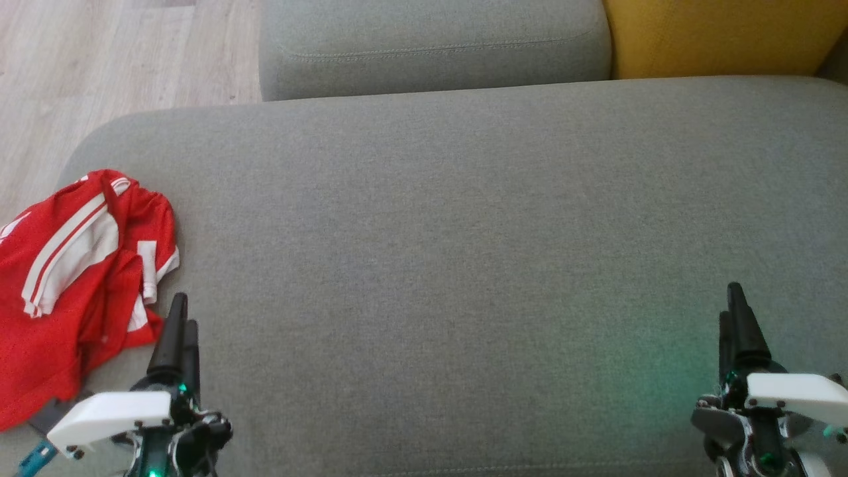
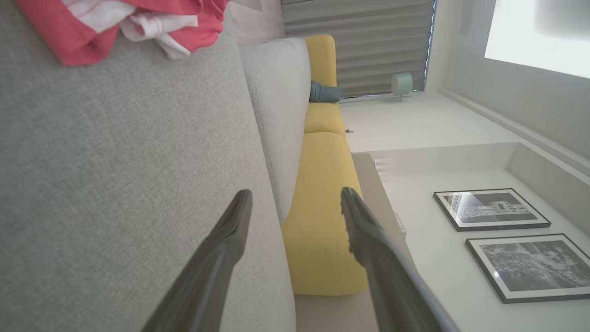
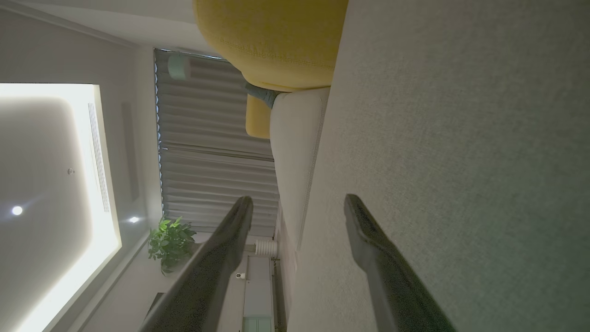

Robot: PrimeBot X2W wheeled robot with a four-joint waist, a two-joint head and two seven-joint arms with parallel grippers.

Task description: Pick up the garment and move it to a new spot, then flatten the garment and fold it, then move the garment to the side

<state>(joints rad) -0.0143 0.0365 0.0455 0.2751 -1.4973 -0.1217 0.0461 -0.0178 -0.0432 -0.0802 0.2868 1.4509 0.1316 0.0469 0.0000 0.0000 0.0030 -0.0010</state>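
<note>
Since the left fingers (image 1: 180, 338) and the right fingers (image 1: 739, 338) are both seen spread, with nothing pinched between them, the task is judged to be at its very start: the garment (image 1: 73, 278) is not yet picked up. The left fingers are held low over the grey seat cushion (image 1: 464, 252), their tips just beside the near right corner of the garment and, as far as can be told, apart from it. The right fingers are held well apart from it, over bare cushion at the other end. The garment, red with white stripes, is bunched in a crumpled heap at the left end of the seat. Part of it appears to be draped over the rounded left edge, though how far it hangs cannot be told. The next move is judged to call for the left fingers to be swung left, lowered onto a raised fold and closed on cloth alone, not on the upholstery. Care is needed at the left edge, beyond which the wooden floor (image 1: 99, 66) lies and the cloth could slide off. Ample open room is offered by the broad bare middle of the seat, bounded on the far side by the grey back cushion (image 1: 430, 46) and the yellow cushion (image 1: 715, 33).
</note>
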